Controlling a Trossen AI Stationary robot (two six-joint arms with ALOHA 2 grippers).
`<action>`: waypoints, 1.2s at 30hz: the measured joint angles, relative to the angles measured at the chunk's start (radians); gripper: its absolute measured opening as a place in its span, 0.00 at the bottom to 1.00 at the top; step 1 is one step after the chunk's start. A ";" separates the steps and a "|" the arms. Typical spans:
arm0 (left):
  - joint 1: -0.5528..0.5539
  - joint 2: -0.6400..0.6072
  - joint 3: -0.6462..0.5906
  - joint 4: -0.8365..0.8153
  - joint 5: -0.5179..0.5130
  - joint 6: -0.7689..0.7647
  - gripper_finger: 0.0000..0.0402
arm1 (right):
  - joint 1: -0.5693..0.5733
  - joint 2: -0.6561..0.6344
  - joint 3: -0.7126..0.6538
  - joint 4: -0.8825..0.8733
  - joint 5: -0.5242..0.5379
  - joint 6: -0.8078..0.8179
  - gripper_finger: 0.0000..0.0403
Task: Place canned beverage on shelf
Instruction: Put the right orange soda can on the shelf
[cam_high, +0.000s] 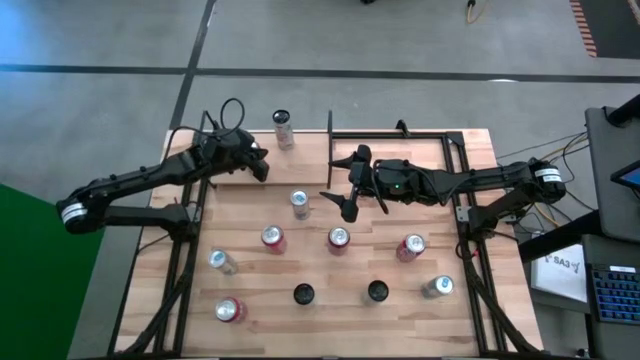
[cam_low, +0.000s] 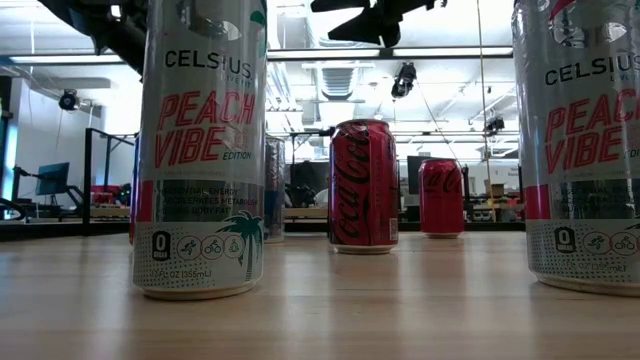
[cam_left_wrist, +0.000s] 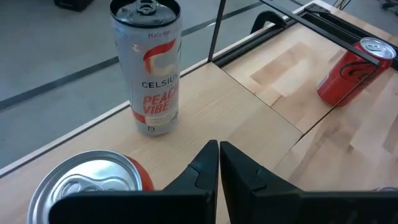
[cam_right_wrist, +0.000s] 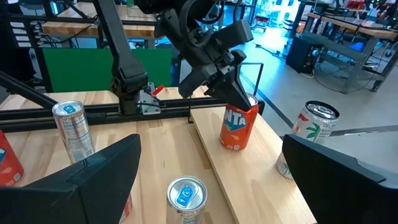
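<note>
1. Approach step, by the look of it: right gripper (cam_high: 349, 184) poised over the middle of the table (cam_high: 400, 320), fingers spread wide, nothing between them.
2. Nearest target: a silver can with a blue tab (cam_right_wrist: 185, 196), upright, just ahead of the spread fingers in the right wrist view and not yet touched.
3. Left gripper (cam_left_wrist: 219, 155) at the far left part of the table, fingers pressed together, empty, right over the top of an orange can (cam_right_wrist: 239, 128); touching it or just clear of it, impossible to say.
4. Tall Celsius can (cam_left_wrist: 149, 68) upright just beyond the orange can, near the table's far edge.
5. Shelf (cam_high: 430, 155) at the far left of the table: pale wood edged by thin black rods, one black upright rod (cam_high: 330, 125) at its right end. Right arm stretched to the right of it.
6. More cans, red and silver, standing well apart over the near half of the table; none in a grip.
7. Task barely begun, judging from the empty grippers.
8. Next move, likely: lower the right gripper around the silver can's body, close squarely below the rim, lift straight up, then carry toward the shelf, keeping clear of the rods and the neighbouring cans.
</note>
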 joint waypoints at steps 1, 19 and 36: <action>0.000 0.000 0.000 -0.001 -0.001 0.000 0.00 | 0.000 0.000 0.000 0.000 0.000 0.000 0.95; 0.000 0.039 -0.002 -0.107 -0.122 0.028 0.00 | 0.000 0.000 0.000 -0.003 0.000 0.000 0.95; -0.001 -0.055 -0.002 -0.179 -0.117 0.078 0.00 | 0.000 0.000 0.000 -0.005 0.000 0.000 0.95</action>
